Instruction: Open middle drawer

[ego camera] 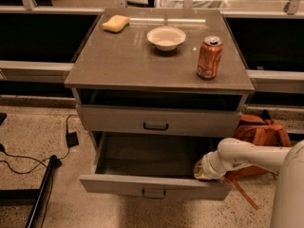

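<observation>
Gripper (201,169) at middle drawer (114,185) (right corner)

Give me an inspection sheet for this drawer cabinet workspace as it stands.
Surface: flat grey cabinet top, carrying three items.
Job's things: wide grey middle drawer pulled out; grey drawer above closed.
Clutter: yellow sponge, white bowl, upright orange soda can.
Grippers: pale gripper inside the open drawer's right end, behind its front.
Cables: black cable with small adapter on the floor, left.
Surroundings: orange backpack on the speckled floor, right.
</observation>
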You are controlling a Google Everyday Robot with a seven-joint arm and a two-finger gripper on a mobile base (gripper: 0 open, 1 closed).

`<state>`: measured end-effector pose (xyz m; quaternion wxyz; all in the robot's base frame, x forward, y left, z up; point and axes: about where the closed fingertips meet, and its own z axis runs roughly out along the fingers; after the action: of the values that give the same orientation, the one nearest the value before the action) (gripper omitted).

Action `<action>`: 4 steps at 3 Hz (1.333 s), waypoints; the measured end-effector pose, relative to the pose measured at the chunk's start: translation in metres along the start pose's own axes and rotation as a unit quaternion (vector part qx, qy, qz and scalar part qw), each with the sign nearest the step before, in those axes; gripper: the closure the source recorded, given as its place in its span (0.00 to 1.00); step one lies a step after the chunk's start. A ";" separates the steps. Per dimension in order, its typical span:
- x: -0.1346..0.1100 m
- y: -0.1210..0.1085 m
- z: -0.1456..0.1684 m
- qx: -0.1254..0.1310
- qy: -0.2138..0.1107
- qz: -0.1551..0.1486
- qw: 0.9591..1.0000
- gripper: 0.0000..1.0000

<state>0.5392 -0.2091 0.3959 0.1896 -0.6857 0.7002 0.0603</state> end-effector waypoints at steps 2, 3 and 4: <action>-0.011 0.027 0.003 -0.048 -0.019 -0.002 0.999 1.00; -0.017 0.035 0.006 -0.068 -0.006 0.010 0.998 1.00; -0.027 0.062 0.010 -0.110 -0.007 0.043 0.993 1.00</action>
<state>0.4801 -0.1770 0.3853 0.1148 -0.6714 0.7167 0.1496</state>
